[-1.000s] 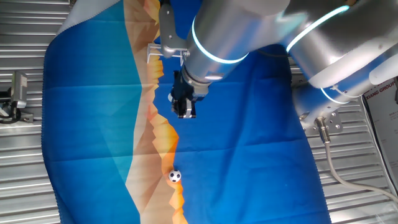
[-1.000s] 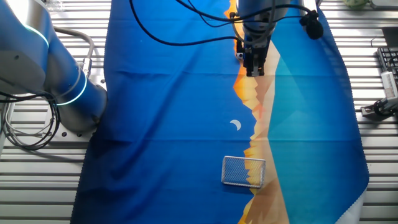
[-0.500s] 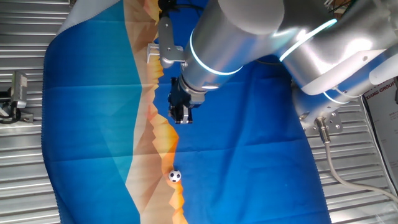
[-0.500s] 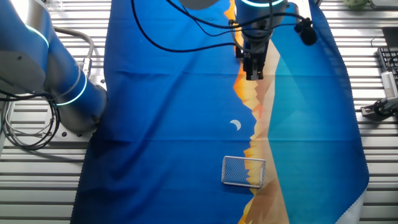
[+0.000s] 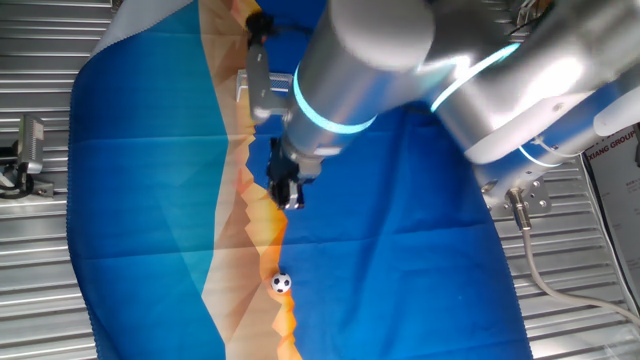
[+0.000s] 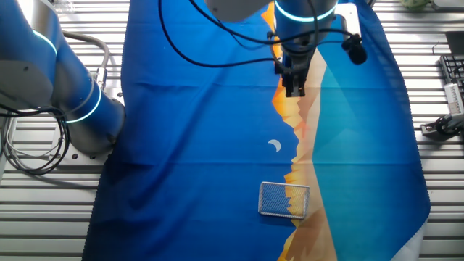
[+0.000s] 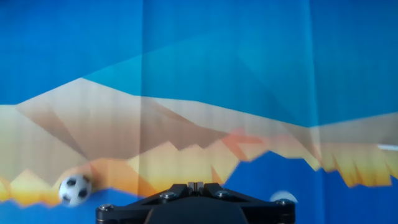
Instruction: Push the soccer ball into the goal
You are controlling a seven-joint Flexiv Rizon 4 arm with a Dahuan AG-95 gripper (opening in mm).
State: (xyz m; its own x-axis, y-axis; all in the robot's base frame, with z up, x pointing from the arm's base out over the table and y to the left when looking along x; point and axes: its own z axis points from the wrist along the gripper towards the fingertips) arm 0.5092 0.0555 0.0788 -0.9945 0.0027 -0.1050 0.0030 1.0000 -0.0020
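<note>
Above the orange ridge printed across the blue cloth (image 5: 420, 250), the hand (image 5: 288, 192) has mostly lowered over the last second, coming hardly any nearer across the cloth to the soccer ball (image 5: 282, 283), which has not moved and lies ahead of the fingers on the same orange band, still apart from them. From the other fixed view the hand (image 6: 291, 85) hangs at the far end of the cloth (image 6: 188, 145), with the printed crescent moon (image 6: 274, 146) between it and the goal (image 6: 284, 199), which stands well away at the cloth's near end; the ball cannot be seen there. Along the fingers, the ball (image 7: 75, 190) sits low and to the left, just beside the hand's dark housing, and is slightly blurred. The fingers look pressed together or nearly so, though no view is sharp enough to be sure. As it stands, the approach is under way and no push has begun; the hand will probably have to get round behind the ball before it can drive it back toward the goal.
</note>
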